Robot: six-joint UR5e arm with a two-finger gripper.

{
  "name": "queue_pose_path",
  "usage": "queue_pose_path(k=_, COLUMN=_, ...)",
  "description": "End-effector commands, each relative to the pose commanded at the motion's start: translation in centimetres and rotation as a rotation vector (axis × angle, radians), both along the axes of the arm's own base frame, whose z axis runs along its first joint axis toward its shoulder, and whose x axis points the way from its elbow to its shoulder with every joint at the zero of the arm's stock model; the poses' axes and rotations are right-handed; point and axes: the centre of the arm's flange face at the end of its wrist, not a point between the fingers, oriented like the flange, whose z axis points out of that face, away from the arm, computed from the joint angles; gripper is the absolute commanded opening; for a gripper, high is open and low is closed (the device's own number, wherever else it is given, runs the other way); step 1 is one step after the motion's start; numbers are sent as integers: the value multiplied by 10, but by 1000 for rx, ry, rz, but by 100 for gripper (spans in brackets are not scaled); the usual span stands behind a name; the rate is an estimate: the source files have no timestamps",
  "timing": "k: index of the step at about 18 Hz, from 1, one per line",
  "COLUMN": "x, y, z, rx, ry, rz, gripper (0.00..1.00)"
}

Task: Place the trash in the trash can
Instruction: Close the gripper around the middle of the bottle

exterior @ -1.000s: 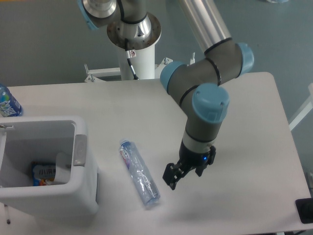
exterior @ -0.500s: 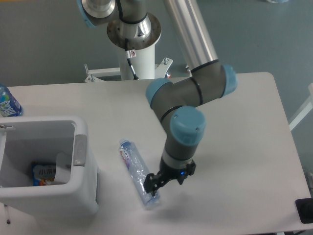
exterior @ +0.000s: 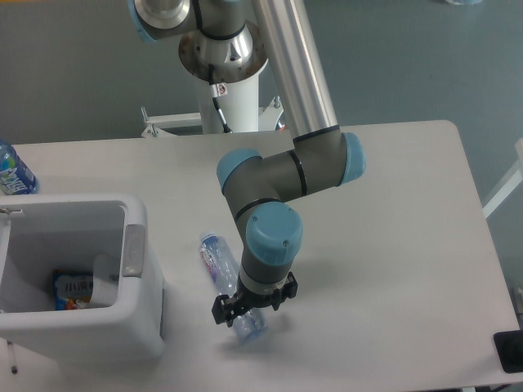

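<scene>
Moved: since a second ago the arm has swung leftward across the surface, from open space right of the bottle to directly over the bottle's near end.
Unmoved: bottle, trash can and its contents lie where they lay in both earlier pictures.
Gripper: the gripper (exterior: 235, 313) points down at the near end of the clear crushed bottle (exterior: 222, 271); its dark fingers (exterior: 221, 311) stand on either side of that end (whether they are pressing on the plastic or only straddling it, I cannot tell).
Arm pose: wrist with a pale blue cap (exterior: 273, 231) sits just above the gripper; the grey forearm bends back to an elbow near the surface's middle, and a long silver tube rises to the top edge.
Bottle: lies flat on the surface, slanting from a cap end nearer the trash can down to the end under the gripper, just beside the can's grey tab side but not touching it.
Trash can: white boxy trash can (exterior: 139, 327) at the near left corner, grey tab (exterior: 133, 249) on its right rim; inside lie a blue-and-white item and a white piece (too small to identify).
Surface: pale white surface (exterior: 392, 245) with rounded corners.
Far side: a bottle with a bright blue label (exterior: 11, 171) at the left edge; the arm's white pedestal (exterior: 226, 102) behind the surface; grey floor beyond.
</scene>
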Motion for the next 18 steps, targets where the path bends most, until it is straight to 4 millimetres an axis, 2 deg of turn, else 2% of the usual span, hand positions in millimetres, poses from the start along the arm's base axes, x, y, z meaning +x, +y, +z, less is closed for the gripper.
queue_pose_path(k=3, x=0, y=0, z=-5, rx=-17, ry=10, rz=-1, gripper=98)
queue_pose_path(k=4, x=1, y=0, z=-6, rx=-18, ry=8, rz=2, gripper=95)
queue_pose_path(k=5, x=1, y=1, z=-6, rx=-19, ry=9, rz=2, gripper=89)
queue_pose_path(k=8, x=5, y=2, z=-5, rx=-18, ry=10, rz=-5, gripper=63)
queue_pose_path(k=10, x=5, y=2, z=-4, rx=-17, ry=11, rz=-5, gripper=55)
queue_pose_path(k=15, x=4, y=2, z=1, rx=-11, ry=17, rz=-8, gripper=51)
queue_pose_path(k=18, x=1, y=5, z=25, rx=22, ry=45, rz=-12, gripper=51)
